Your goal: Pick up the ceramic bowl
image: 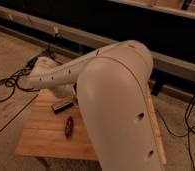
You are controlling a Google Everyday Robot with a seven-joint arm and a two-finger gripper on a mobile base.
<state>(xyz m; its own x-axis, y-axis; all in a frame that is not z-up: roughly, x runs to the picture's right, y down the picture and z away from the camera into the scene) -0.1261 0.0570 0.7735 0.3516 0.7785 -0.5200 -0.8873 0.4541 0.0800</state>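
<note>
A smooth, rounded white robot arm (116,95) filled about a third of the camera view, its bulky shell stretching from lower right across to the upper left over a pale wooden slatted tabletop (41,137). The gripper was hidden somewhere beyond the arm's far end near the tabletop's back left corner, so I cannot tell whether the jaws were open or closed. The ceramic bowl was not visible, presumably covered by the arm. On the bare wood lay a small dark rectangular bar (62,105) beside the arm and a slim reddish-brown oblong object (68,126) nearer the front, well apart from the edges. Black cables (6,87) curled over the grey concrete floor (11,50) at left.
</note>
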